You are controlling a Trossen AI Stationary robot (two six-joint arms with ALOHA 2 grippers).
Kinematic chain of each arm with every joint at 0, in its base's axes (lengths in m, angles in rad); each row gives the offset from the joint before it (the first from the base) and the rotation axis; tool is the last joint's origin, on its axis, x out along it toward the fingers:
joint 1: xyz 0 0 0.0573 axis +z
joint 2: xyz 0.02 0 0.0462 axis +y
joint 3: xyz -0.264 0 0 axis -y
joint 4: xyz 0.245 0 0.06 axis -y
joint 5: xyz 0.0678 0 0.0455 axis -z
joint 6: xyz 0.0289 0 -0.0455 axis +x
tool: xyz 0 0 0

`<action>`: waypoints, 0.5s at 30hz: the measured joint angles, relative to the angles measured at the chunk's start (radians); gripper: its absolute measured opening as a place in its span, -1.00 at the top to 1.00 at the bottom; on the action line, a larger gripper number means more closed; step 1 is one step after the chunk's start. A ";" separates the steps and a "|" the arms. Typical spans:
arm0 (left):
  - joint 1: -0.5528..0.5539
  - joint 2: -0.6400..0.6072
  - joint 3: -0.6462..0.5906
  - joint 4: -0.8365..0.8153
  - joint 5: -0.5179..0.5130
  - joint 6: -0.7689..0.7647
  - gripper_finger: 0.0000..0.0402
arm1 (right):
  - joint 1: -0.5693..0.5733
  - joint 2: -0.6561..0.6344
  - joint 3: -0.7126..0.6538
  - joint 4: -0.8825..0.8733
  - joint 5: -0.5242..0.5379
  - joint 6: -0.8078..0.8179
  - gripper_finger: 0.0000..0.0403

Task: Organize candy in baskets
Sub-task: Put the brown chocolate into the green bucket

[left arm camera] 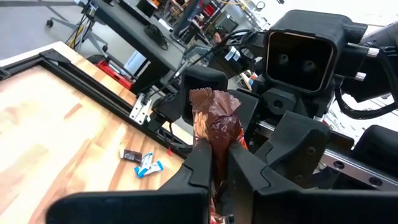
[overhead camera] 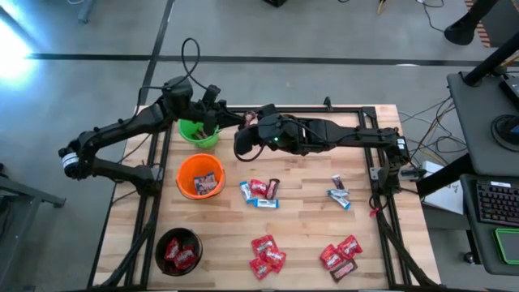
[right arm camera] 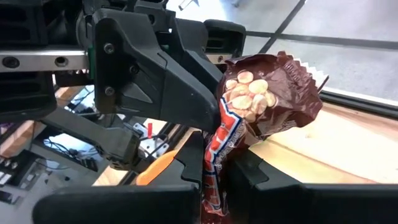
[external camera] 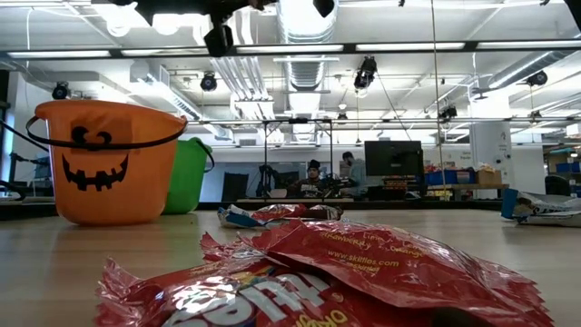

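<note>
I have both arms meeting over the far side of the pale wooden-plank desk (overhead camera: 308, 211), just beside the bright green round plastic bucket (overhead camera: 199, 132). My left hand (left arm camera: 217, 163) is clamped shut on a dark brown glossy-wrapped candy bar (left arm camera: 216, 127), and my right hand (right arm camera: 219, 167) is pinched on that same bar (right arm camera: 264, 99) from the other side, so the two hands face each other with the wrapper between them. The orange plastic bucket with a jack-o'-lantern face (overhead camera: 199, 176) sits just in front of the green one and holds some sweets; the black round bucket (overhead camera: 178, 249) at the near left corner holds red-wrapped ones. Loose on the desk I see blue-and-white and red sweets (overhead camera: 259, 193) near the orange bucket, a small blue-and-white group (overhead camera: 339, 193) to the right, and two clusters of red wrappers (overhead camera: 266, 254) (overhead camera: 340, 255) along the near edge.
</note>
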 joint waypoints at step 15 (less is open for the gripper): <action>-0.002 0.002 0.000 -0.003 0.015 0.012 1.00 | 0.000 0.005 -0.002 -0.022 0.013 -0.057 0.42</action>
